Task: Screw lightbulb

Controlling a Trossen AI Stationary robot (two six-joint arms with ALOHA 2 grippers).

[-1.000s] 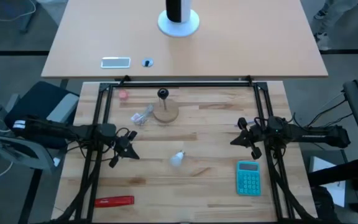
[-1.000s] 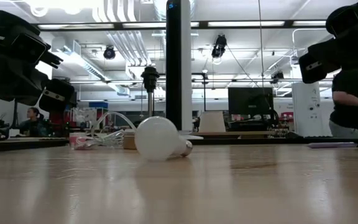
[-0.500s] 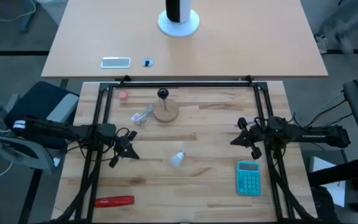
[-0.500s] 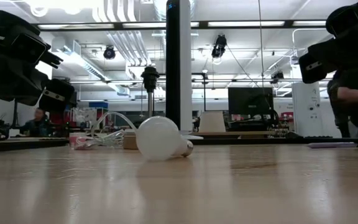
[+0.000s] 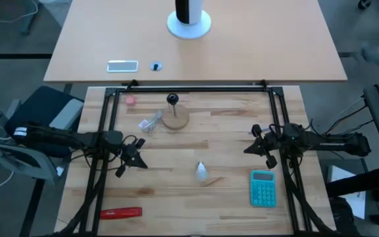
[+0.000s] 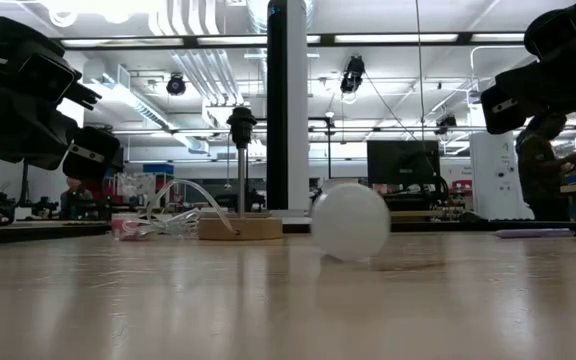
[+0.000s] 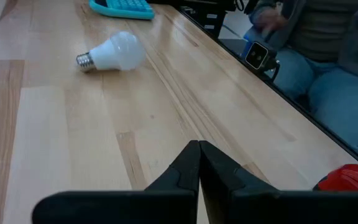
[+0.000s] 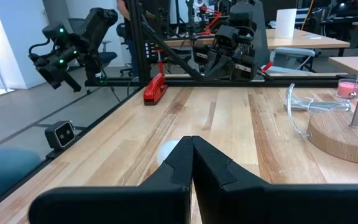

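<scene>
The white lightbulb point(image 5: 202, 172) lies on its side on the wooden table, touched by no gripper. In the left wrist view point(image 7: 114, 53) its grey screw base shows. In the low view point(image 6: 350, 221) its round end faces the camera. A black lamp socket on a post point(image 5: 172, 100) stands on a round wooden base point(image 5: 176, 119) at the far middle. My left gripper point(image 5: 137, 158) is shut and empty, left of the bulb. My right gripper point(image 5: 250, 146) is shut and empty, right of it; its fingers hide most of the bulb point(image 8: 166, 151).
A teal calculator point(image 5: 263, 187) lies near right, a red tool point(image 5: 120, 212) near left. A clear bag with a cord point(image 5: 150, 123) and a small pink thing point(image 5: 131, 101) lie left of the wooden base. A black frame point(image 5: 189, 86) borders the table. A person shows in the room behind point(image 6: 543, 170).
The lightbulb has rolled along the table toward the right edge and a little toward the near edge, turning so that its round end now faces the low camera. No gripper has touched it; both arms have kept still.
</scene>
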